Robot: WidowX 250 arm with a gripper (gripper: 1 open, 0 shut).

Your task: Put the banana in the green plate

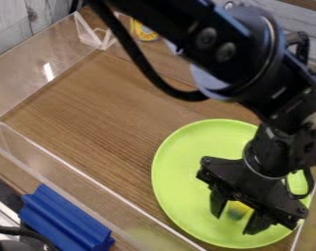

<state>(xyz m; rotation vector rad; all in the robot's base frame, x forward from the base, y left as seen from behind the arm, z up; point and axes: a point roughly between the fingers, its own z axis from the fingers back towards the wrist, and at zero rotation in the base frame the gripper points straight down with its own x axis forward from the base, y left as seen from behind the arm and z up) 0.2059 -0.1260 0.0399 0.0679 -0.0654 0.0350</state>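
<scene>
The green plate (187, 162) lies on the wooden table at the right front. My black gripper (239, 212) points down over the plate's near right part. Its fingers (220, 203) stand apart, open. A small piece of the yellow banana (236, 208) shows between them, low on the plate; the gripper hides the rest of it. I cannot tell whether the fingers still touch it.
Clear plastic walls (43, 69) fence the wooden table on the left and at the back. A blue block (63, 225) lies outside the wall at the front left. Something yellow (145, 34) sits behind the arm at the back.
</scene>
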